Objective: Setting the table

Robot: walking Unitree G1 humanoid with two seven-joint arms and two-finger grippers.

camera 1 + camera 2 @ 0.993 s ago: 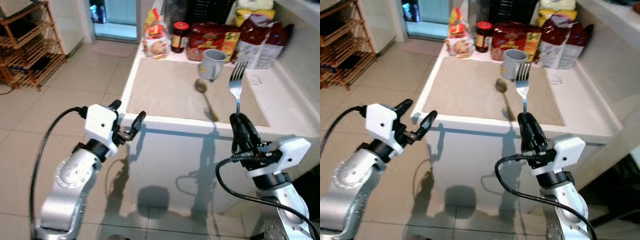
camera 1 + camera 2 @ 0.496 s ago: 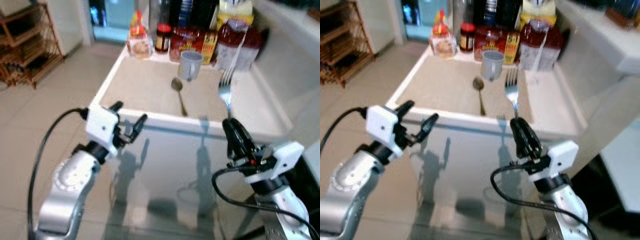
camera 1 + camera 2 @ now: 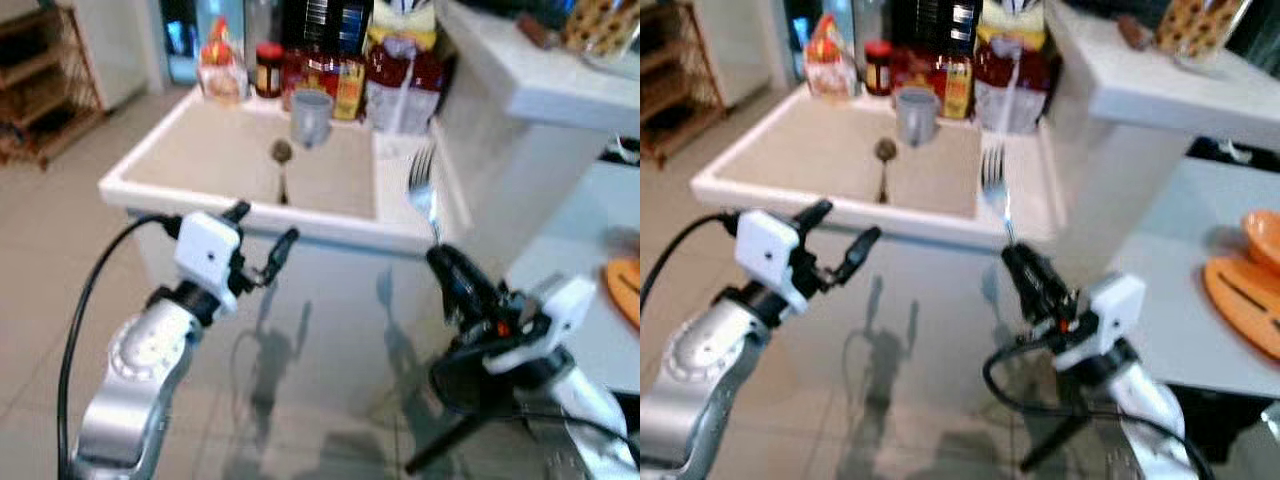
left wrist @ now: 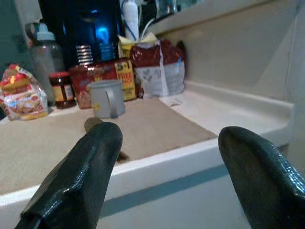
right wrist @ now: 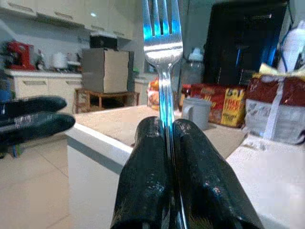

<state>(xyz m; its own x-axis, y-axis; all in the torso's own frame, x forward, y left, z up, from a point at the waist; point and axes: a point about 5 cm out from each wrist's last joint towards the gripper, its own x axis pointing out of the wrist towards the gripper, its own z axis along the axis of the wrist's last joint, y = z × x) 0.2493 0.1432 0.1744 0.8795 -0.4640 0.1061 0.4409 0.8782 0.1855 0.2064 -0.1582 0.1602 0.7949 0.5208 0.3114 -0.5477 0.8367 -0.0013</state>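
Observation:
My right gripper (image 3: 450, 272) is shut on a silver fork (image 3: 421, 189), held upright with its tines up; in the right wrist view the fork (image 5: 162, 52) rises between the two black fingers (image 5: 143, 176). My left gripper (image 3: 262, 232) is open and holds nothing, in front of the white counter's edge (image 3: 250, 212). On the counter's beige mat (image 3: 220, 165) lie a spoon (image 3: 282, 165) and a grey mug (image 3: 311, 116). An orange plate (image 3: 1250, 290) sits on a pale table (image 3: 1170, 280) at the right.
Food packets, a jar (image 3: 267, 68) and a bottle line the back of the counter. A higher white ledge (image 3: 540, 85) stands to the right of it. A wooden rack (image 3: 40, 95) is at the far left on the tiled floor (image 3: 60, 260).
The whole view has swung to the right, bringing the pale table and orange plate into sight. The fork stays in my right gripper; my left gripper stays open.

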